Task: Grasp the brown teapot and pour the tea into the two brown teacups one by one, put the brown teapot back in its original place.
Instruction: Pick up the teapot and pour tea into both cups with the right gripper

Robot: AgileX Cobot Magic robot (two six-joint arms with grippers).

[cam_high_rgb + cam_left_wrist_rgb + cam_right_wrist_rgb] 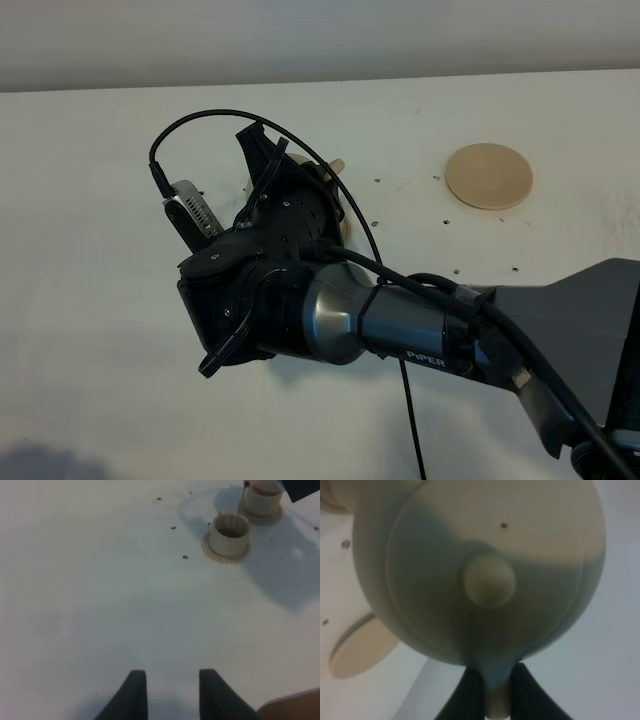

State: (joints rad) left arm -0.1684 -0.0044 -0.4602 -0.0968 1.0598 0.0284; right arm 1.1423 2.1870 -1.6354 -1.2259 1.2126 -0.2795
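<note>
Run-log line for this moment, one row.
phase: pouring; right gripper: shut on brown teapot handle; tea stream into teacup; left gripper: open; coaster: vacant

Teapot smooth, matt (ceramic-looking); arm link glossy metal; table matt.

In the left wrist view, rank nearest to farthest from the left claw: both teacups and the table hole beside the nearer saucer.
1. Table hole, in front of the cups.
2. Teacup with tea, beside that hole.
3. Second teacup, behind the first.
</note>
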